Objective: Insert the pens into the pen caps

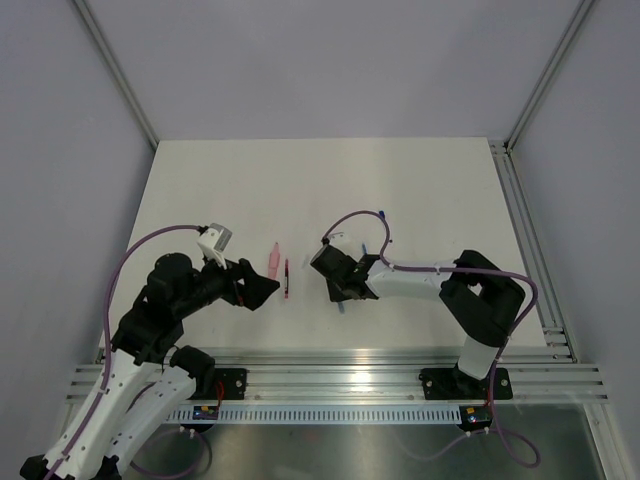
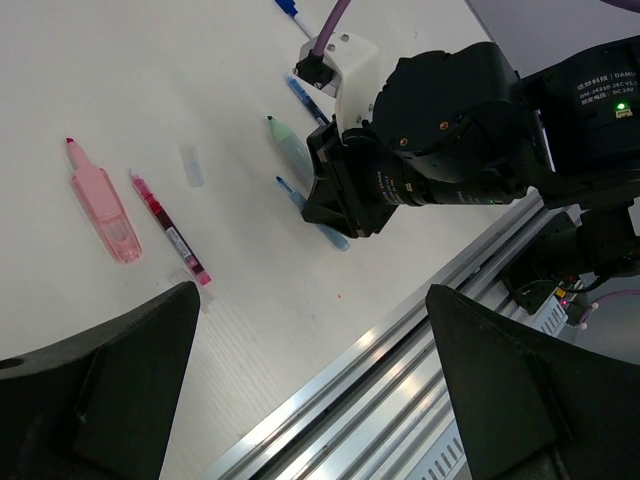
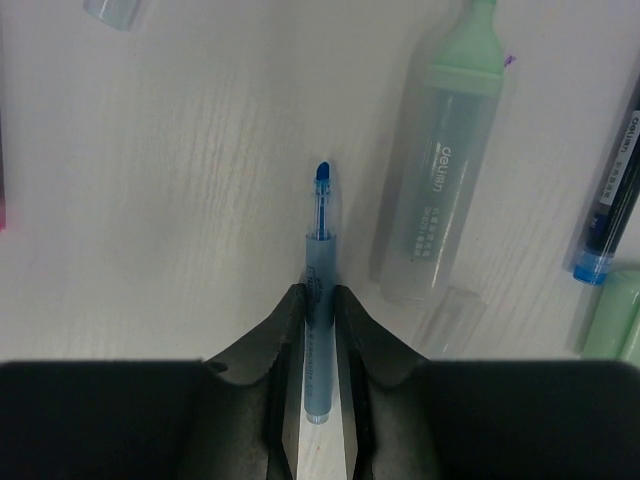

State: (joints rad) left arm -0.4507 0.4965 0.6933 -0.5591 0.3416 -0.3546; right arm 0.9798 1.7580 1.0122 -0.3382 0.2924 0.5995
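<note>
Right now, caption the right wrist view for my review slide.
Right gripper straddling a blue pen on the white table, green-tipped highlighter lying alongside.

The left arm (image 1: 165, 305) and right arm (image 1: 480, 300) pair matte black joints with white link shells and looping purple cables (image 2: 333, 18), and the left gripper (image 1: 265, 290) has broad black wedge-shaped fingers (image 2: 100, 385).

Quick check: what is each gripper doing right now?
Left gripper: open, holding nothing.
Right gripper: closed on the thin translucent blue pen, which lies flat.
</note>
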